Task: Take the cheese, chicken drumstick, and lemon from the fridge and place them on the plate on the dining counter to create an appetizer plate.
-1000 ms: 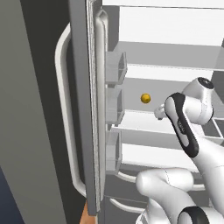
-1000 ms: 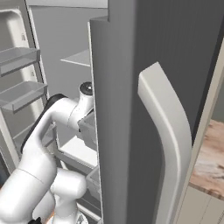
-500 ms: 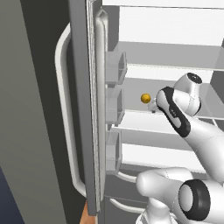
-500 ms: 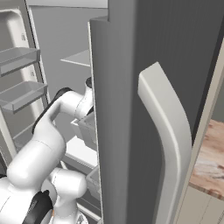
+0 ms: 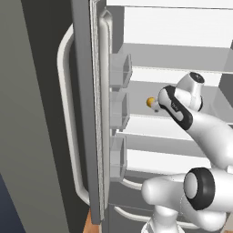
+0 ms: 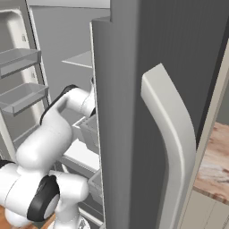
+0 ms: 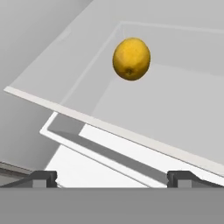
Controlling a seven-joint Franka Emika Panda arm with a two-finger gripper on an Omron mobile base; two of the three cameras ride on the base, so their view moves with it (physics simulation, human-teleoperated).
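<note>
Jaws stand spread wide and hold nothing; the two dark fingertips sit far apart at the bottom of the hand view. Ahead of them the lemon rests alone on a grey fridge shelf, back from its front edge.

Left base view: the fridge stands open, its three clear door bins showing no contents. The lemon lies on a middle shelf, just beside the tip of the arm, which reaches in tilted downward.

Right base view: the arm bends behind the fridge door.
</note>
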